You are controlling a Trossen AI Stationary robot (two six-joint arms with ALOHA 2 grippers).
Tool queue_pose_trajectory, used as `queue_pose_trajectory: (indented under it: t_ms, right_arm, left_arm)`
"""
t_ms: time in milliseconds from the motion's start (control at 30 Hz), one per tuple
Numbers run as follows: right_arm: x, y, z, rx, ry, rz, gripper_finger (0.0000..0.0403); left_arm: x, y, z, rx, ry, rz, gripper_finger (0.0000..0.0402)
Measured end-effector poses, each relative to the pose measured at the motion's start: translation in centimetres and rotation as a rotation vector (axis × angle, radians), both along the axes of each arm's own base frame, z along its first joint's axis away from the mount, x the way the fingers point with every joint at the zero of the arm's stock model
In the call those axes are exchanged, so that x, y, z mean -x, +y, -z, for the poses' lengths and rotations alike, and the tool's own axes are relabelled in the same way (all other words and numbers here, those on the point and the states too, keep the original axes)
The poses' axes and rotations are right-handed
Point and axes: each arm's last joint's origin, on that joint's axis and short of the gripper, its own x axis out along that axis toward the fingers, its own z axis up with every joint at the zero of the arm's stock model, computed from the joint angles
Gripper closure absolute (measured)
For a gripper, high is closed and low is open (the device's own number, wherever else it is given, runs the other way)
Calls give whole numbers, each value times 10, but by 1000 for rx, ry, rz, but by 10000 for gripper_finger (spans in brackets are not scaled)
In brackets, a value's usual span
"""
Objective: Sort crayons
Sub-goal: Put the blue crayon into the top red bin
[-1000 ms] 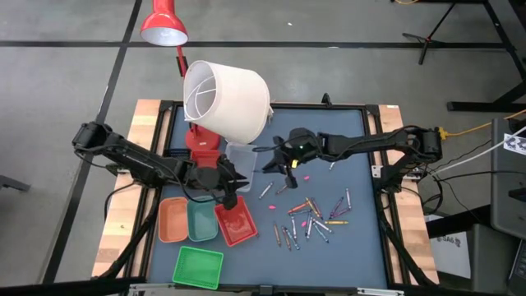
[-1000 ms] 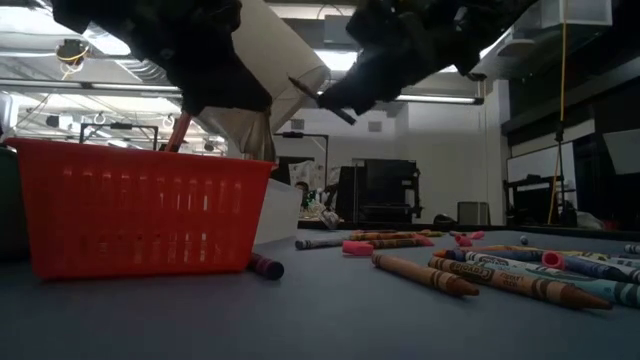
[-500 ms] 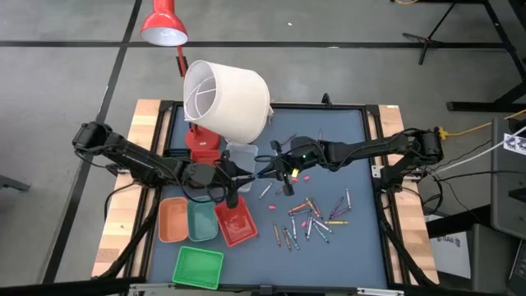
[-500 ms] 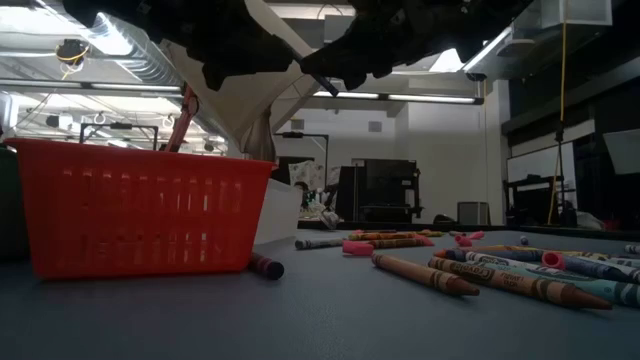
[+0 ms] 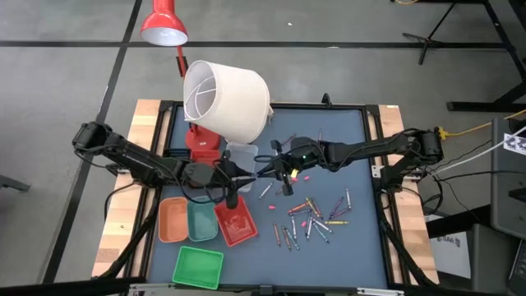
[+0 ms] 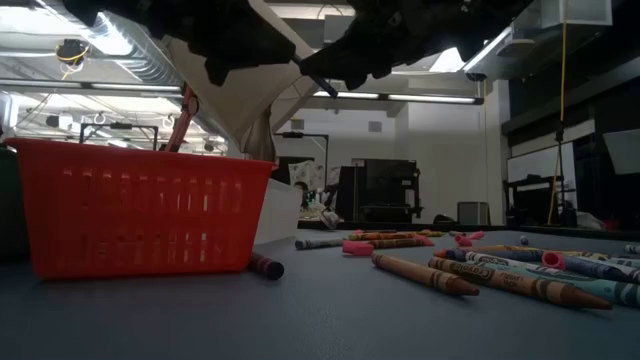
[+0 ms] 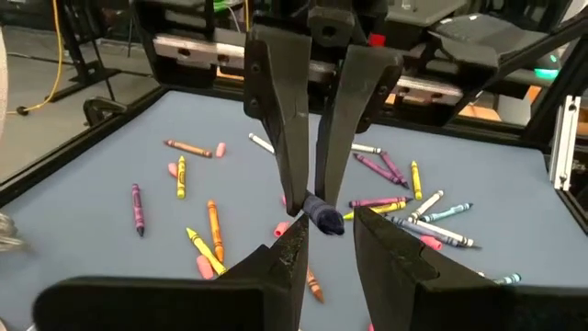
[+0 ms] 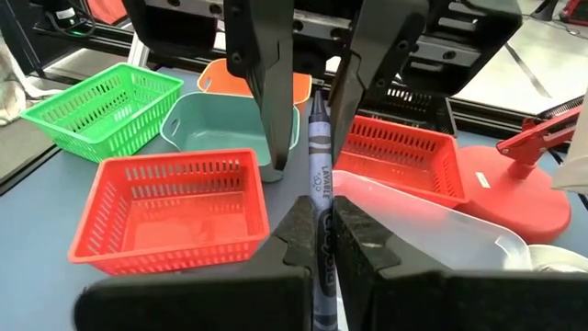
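Note:
My right gripper is shut on a blue-grey crayon held above the table's middle, near the lamp. My left gripper faces it, open. Its two fingers stand on either side of the crayon's free end with a gap on each side. Several loose crayons in mixed colours lie flat on the blue-grey mat, right of the trays. My right gripper pinches the crayon's rear part between its two fingers. The fingers come nearly level from the table's right and lie along the crayon. The crayon sticks out ahead of the fingertips toward my left gripper, lifted clear of the table.
An orange tray, a teal tray, a red basket and a green basket stand at the near left. A clear tub and a lamp with a white shade stand behind the grippers.
My left gripper has risen and tipped up a little to nearly level, facing my right gripper. My right gripper has risen a little with the crayon, whose free end is now between the left fingers. Both kept still over the last half second.

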Motion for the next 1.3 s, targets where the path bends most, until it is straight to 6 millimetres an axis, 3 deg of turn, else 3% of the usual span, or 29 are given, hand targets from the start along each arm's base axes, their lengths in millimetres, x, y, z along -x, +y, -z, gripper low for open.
queue_pose_trajectory:
  t_ms: [333,700,933,1300]
  right_arm:
    - [0,0,0,0,0,0,384]
    - [0,0,0,-5,6,0,384]
    - [0,0,0,-3,5,2,380]
    - [3,0,7,-1,85,1,273]
  left_arm:
    - [0,0,-2,5,-20,0,328]
    - [0,0,-2,0,-16,-10,392]
    - [0,1,-2,-4,-17,-26,395]
    - [5,1,-4,-2,7,-11,394]
